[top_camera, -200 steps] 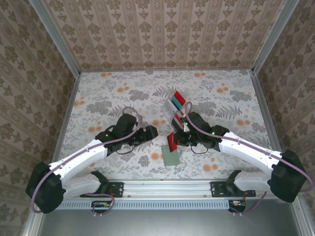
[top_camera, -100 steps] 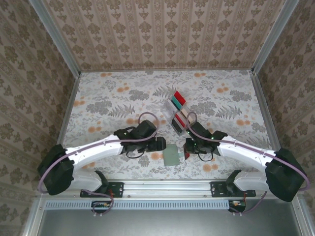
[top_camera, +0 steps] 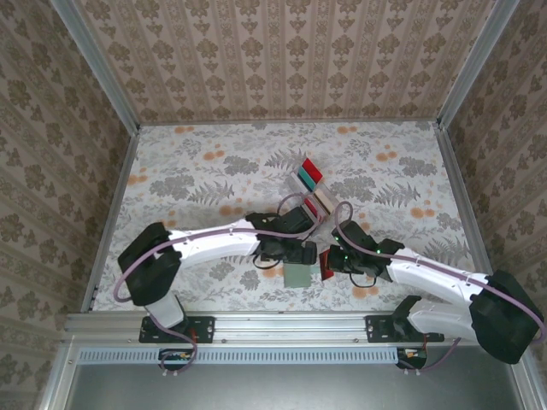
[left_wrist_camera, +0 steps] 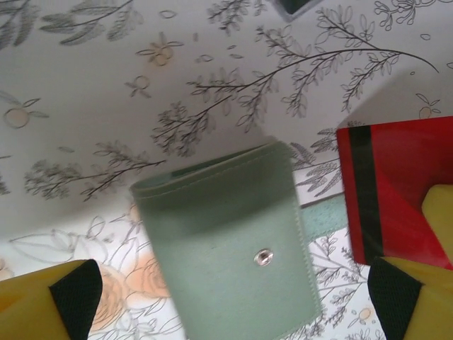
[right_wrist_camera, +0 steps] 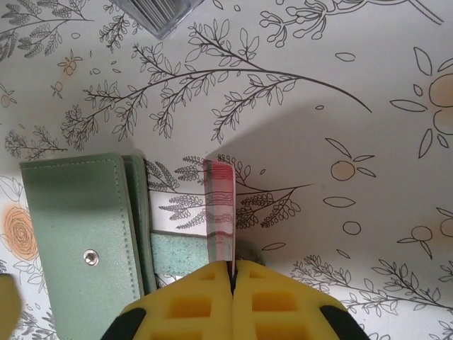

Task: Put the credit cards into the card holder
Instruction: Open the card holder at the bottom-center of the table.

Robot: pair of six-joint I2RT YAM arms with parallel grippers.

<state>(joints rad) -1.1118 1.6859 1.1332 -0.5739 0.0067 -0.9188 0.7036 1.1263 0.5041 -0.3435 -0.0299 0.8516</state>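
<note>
step (est.): pre-insertion, holder prep | l pincer (left_wrist_camera: 233, 294): jaws wide open, empty, over card holder (left_wrist_camera: 226, 241) | r pincer (right_wrist_camera: 231, 269): closed on red card (right_wrist_camera: 219, 205), card on edge, just beside holder's r side | holder: flat on worktop (top_camera: 188, 171), snap up, looks folded shut | next (est.): l to open/pin holder, expose pocket; r to align card edge w/ pocket

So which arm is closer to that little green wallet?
Left. The left fingers, open, hang over the wallet; the right fingers pinch a red card just beside it.
</note>
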